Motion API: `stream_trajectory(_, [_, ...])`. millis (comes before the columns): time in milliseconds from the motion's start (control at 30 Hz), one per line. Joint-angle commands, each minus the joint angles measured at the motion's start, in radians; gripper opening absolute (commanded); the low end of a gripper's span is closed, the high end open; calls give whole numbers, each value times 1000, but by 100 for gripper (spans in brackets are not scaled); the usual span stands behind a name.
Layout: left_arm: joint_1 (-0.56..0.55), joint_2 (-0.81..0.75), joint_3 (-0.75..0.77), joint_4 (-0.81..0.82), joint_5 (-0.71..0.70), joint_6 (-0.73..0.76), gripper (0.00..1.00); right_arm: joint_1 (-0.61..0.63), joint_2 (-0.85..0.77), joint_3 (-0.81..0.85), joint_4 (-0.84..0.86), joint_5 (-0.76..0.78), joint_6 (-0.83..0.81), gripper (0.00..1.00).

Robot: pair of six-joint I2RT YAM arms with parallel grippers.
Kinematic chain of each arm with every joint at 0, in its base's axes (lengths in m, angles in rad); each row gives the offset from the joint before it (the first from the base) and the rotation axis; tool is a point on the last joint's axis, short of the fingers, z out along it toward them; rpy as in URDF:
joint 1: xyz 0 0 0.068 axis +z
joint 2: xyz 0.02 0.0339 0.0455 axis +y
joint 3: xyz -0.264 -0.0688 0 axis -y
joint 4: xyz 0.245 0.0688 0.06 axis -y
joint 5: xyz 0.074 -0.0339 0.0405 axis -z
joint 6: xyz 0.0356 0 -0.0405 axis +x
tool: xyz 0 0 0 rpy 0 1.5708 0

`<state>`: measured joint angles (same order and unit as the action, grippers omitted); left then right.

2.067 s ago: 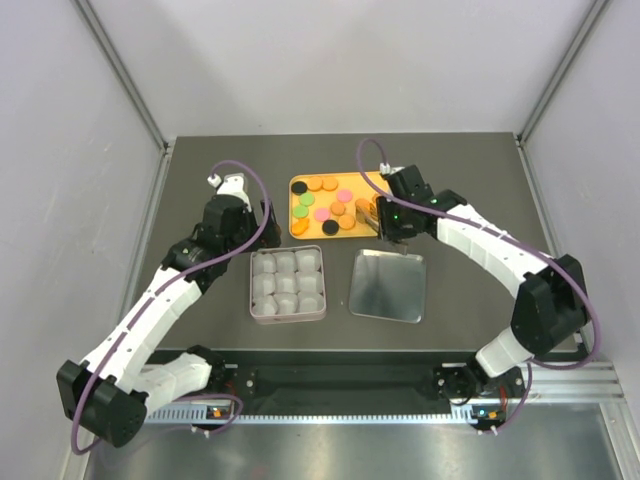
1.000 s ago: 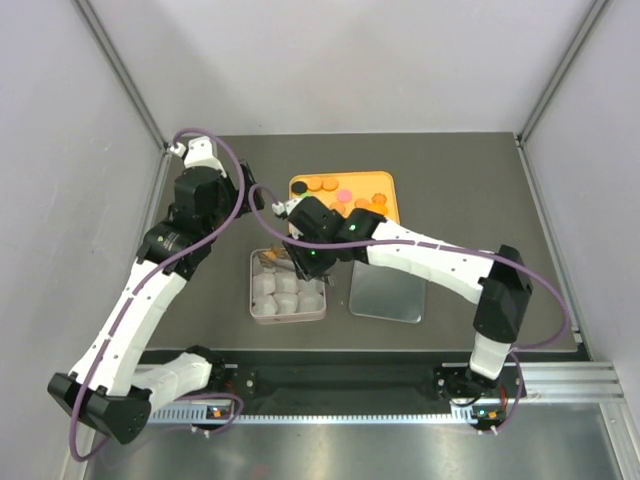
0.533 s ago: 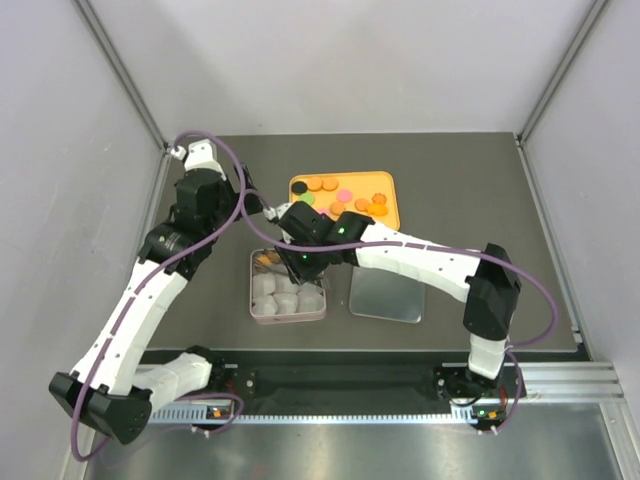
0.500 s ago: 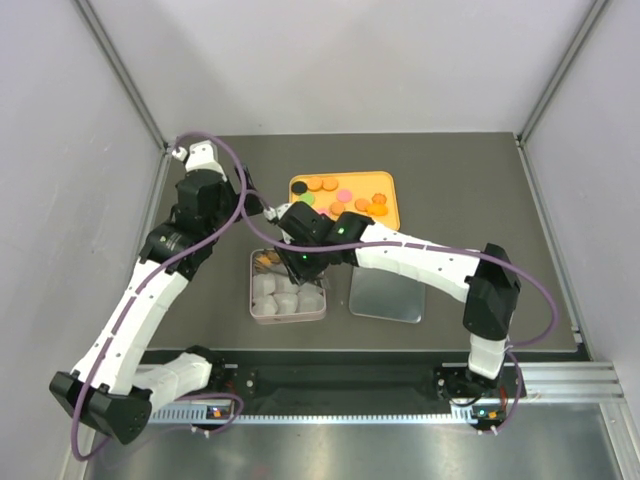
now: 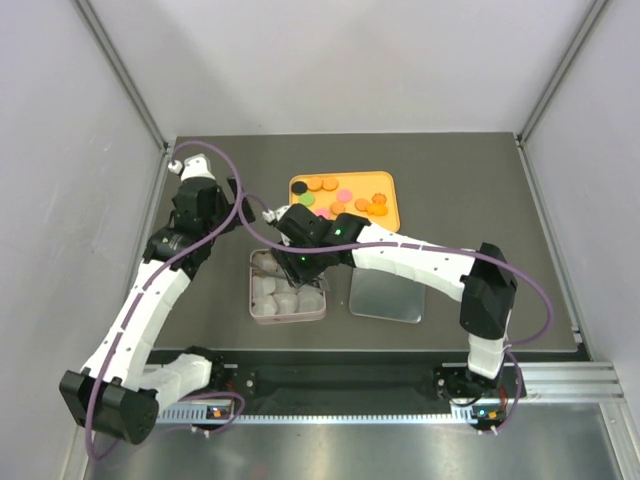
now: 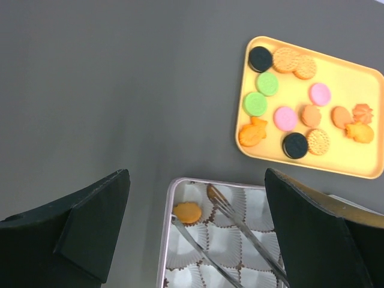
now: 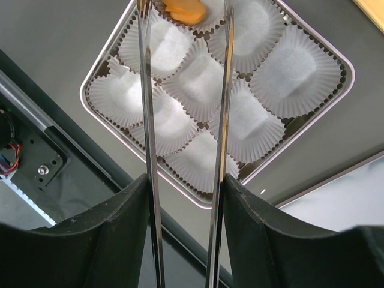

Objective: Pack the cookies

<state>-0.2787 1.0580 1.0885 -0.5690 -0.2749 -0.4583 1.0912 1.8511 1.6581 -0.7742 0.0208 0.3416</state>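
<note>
Several cookies (image 6: 285,118) lie on the orange tray (image 6: 360,171): orange, pink, green, black and brown discs. One orange cookie (image 6: 188,212) rests in the far-left corner cup of the square tin (image 5: 254,300); this orange cookie (image 7: 186,11) sits between the spread tips of metal tongs (image 7: 147,120). My right gripper (image 7: 185,180) is half open around the tongs' two arms, above the tin. My left gripper (image 6: 197,180) hangs open and empty, above the table left of the tray.
The tin's flat metal lid (image 5: 388,293) lies right of the tin, under my right arm. White paper cups (image 7: 198,81) fill the tin. The table's near rail (image 7: 36,162) runs on the near side of the tin.
My right arm swung from the tray to over the tin with the tongs. The tongs have spread, and the orange cookie lies in the corner cup. The left arm drew back to the left.
</note>
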Motion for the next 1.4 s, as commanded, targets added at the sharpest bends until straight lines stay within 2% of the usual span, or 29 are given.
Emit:
stream_trajectory(0, [59, -24, -24, 26, 58, -29, 99, 12, -39, 52, 46, 25, 7, 50])
stream_trajectory(400, [162, -21, -183, 86, 224, -115, 99, -65, -205, -55, 46, 54, 14, 48])
stream_trajectory(767, [164, -29, -367, 136, 315, -230, 98, -315, -349, -234, 38, 65, -33, 48])
stream_trajectory(1033, [164, -23, -438, 179, 396, -283, 97, -450, -313, -282, 104, 42, -72, 48])
stream_trajectory(1367, [162, -18, -493, 227, 468, -309, 97, -464, -224, -264, 130, 47, -75, 48])
